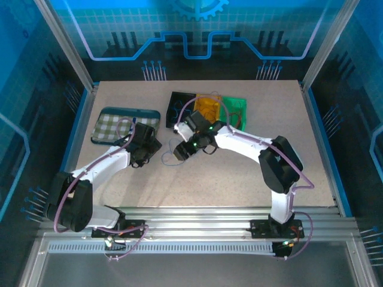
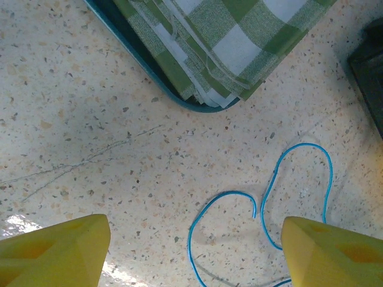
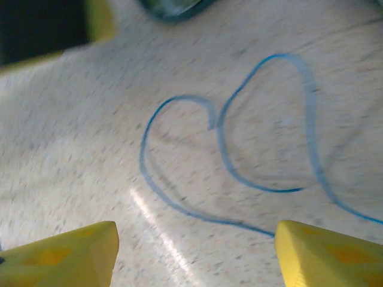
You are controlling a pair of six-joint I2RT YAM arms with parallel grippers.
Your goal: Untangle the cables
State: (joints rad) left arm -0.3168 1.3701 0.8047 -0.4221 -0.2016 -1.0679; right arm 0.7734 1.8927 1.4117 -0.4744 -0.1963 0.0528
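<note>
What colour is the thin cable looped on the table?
Blue; the cable shows best in the left wrist view.

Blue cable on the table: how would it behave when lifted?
The blue cable is very thin and lies in loose curls, so probably floppy, drooping when lifted. It looks light; a nudge would likely slide it. Flat on the table, it may be hard to pinch.

Bright, even light; right wrist view motion-blurred, the others sharp.
</note>
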